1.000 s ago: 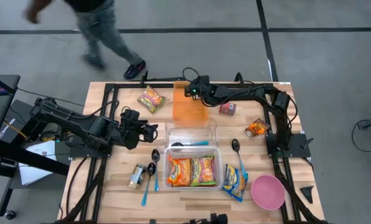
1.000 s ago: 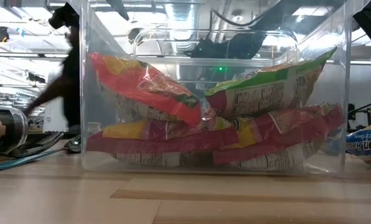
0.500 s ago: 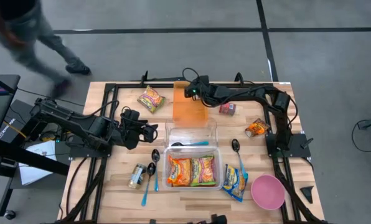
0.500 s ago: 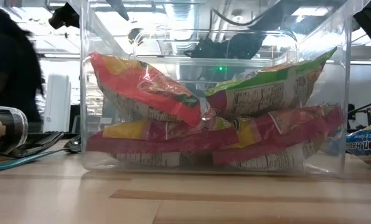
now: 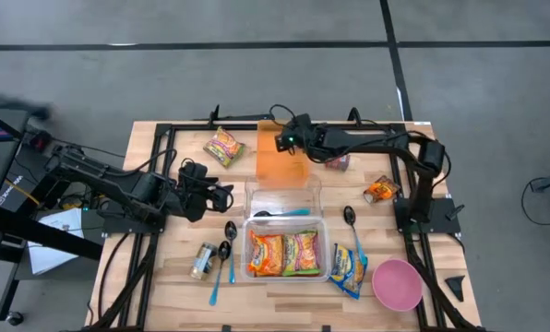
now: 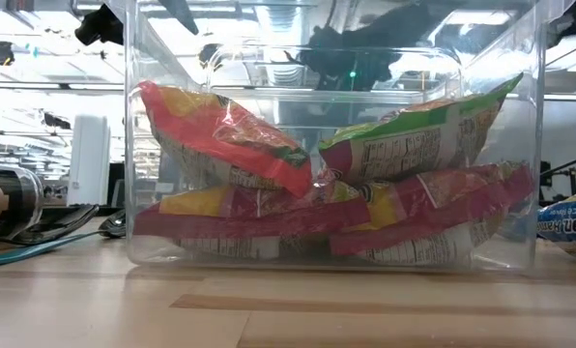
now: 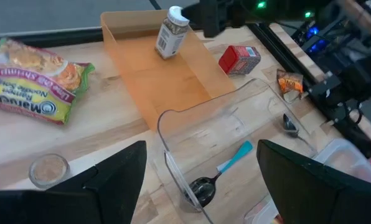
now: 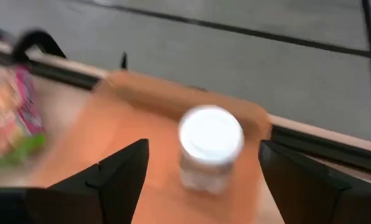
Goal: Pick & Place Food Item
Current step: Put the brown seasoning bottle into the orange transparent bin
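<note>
On the desk (image 5: 164, 277), the orange tray (image 5: 280, 166) at the far centre is now carrying an upright white-capped jar (image 7: 170, 31), which is standing free on its floor, so the placing step is judged done. The right pincer (image 5: 284, 140) is hanging above the tray's far end with its fingers (image 8: 120, 171) spread wide on either side of the jar and gripping nothing. The left pincer (image 5: 227, 195) is waiting at the left, open and empty, and other food items are still lying outside the tray.
</note>
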Controlling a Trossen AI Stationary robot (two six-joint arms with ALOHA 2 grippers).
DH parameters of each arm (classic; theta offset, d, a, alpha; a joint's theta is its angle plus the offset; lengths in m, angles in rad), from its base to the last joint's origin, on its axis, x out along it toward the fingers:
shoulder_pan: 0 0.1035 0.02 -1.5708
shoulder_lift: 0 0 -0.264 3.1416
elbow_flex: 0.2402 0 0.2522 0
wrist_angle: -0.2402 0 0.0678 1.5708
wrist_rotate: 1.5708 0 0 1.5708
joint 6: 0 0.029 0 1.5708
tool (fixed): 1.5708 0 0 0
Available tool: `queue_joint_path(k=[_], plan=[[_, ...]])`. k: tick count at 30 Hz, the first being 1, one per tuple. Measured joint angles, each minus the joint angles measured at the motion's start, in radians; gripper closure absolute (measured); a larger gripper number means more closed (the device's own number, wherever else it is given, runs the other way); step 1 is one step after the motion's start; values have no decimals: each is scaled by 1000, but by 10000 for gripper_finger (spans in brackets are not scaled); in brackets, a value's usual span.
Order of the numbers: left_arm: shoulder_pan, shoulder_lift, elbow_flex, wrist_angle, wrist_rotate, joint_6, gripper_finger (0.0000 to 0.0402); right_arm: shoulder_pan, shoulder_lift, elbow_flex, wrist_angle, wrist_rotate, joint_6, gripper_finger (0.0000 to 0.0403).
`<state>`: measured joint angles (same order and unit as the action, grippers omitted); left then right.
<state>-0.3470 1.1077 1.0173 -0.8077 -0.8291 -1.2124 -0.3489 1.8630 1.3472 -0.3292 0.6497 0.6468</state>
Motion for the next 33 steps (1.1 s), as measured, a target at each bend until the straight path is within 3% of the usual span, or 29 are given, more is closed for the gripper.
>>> queue_joint_path(k=[8, 18, 24, 26, 30, 33], plan=[[-29, 0, 0, 1, 0, 96, 104, 115, -99, 0, -226, 80, 24, 104], [-45, 0, 0, 7, 25, 140, 104, 356, -288, 0, -436, 69, 32, 104], [-37, 0, 0, 15, 51, 280, 104, 549, -384, 0, -612, 70, 290, 104], [-2, 0, 0, 12, 77, 288, 105, 613, -404, 0, -670, 90, 399, 104], [158, 14, 0, -46, 250, 248, 121, 711, -427, 0, -739, 122, 534, 104], [286, 50, -1, -75, 358, 344, 140, 753, -426, 0, -785, 139, 599, 104]])
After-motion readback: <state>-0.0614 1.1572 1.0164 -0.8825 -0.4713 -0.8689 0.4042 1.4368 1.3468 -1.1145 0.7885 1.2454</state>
